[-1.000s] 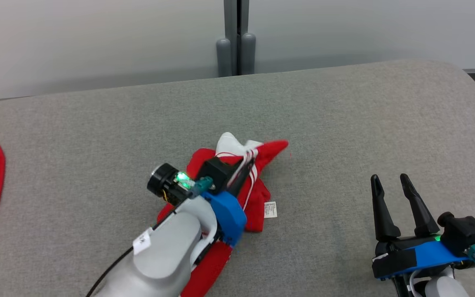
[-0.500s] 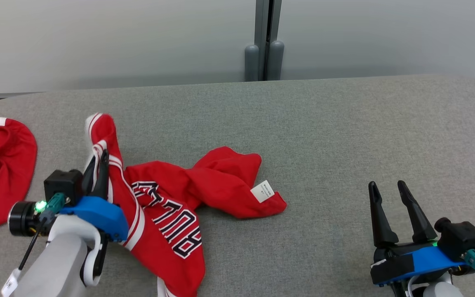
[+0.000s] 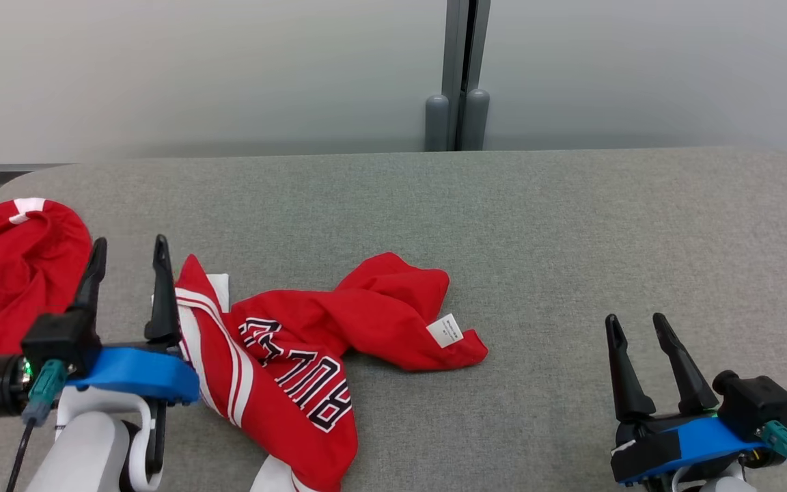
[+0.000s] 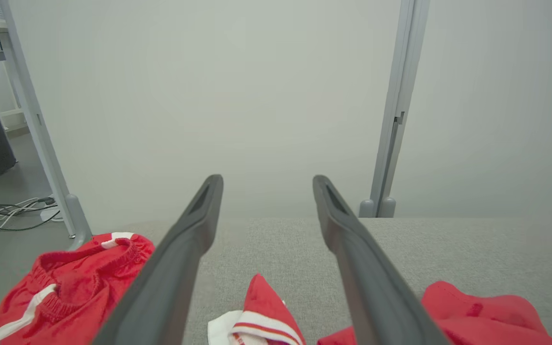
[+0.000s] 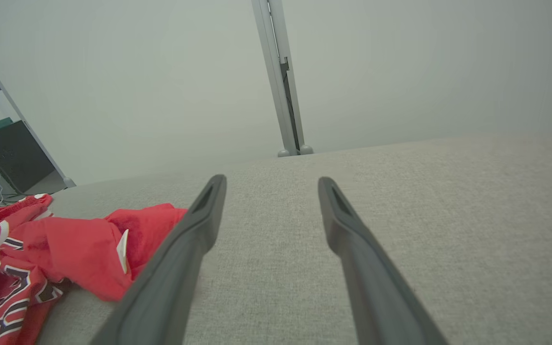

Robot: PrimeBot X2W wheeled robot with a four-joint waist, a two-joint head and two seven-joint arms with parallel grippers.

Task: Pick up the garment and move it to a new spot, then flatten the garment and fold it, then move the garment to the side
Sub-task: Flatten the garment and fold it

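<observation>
The garment (image 3: pixel 311 342) is a red jersey with white stripes and dark lettering. It lies crumpled and partly spread on the grey table (image 3: pixel 571 225), with a white label showing at its right end. My left gripper (image 3: pixel 130 240) stands open just left of the garment's striped edge, with nothing between its fingers. In the left wrist view the open gripper (image 4: pixel 267 179) points over that striped edge (image 4: pixel 264 306). My right gripper (image 3: pixel 634 318) is open at the lower right, well apart from the cloth. In the right wrist view the gripper (image 5: pixel 271 179) has the garment (image 5: pixel 79 249) at its left.
A second red piece of clothing (image 3: pixel 4 273) with white trim lies bunched at the table's left end, close to my left gripper. A grey post (image 3: pixel 458 75) stands against the pale wall behind the table. Bare table stretches across the middle and right.
My left gripper dragged the garment's striped edge leftward, spreading the bunched cloth, then opened and let it drop onto the table. The head camera has shifted. The right gripper has stayed open.
</observation>
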